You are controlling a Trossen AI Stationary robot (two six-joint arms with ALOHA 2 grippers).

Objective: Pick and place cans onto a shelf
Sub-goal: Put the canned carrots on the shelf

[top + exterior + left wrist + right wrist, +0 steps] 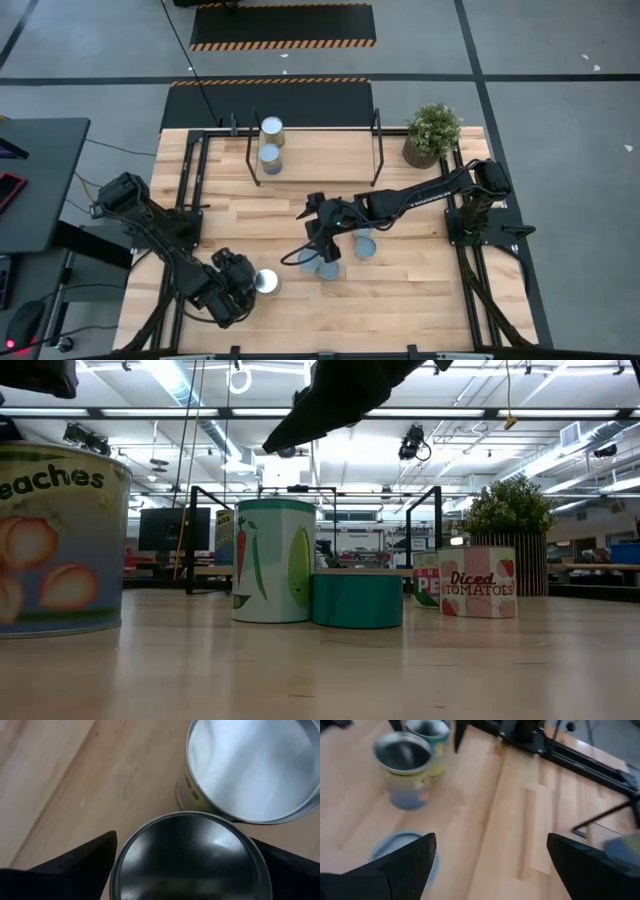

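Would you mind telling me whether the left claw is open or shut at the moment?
Open. The left claw has its dark fingers spread on either side of a can, which sits between them unclamped.

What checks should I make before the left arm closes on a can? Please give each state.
1. Left gripper open: ok.
2. A can sits between its fingers in the left wrist view: ok.
3. Second can close beside it, may be bumped: not ok.
4. Shelf has free room beside its two cans: ok.
5. Right gripper open, over the middle cans, apart from the left arm: ok.
6. Grip height on the can: cannot tell.
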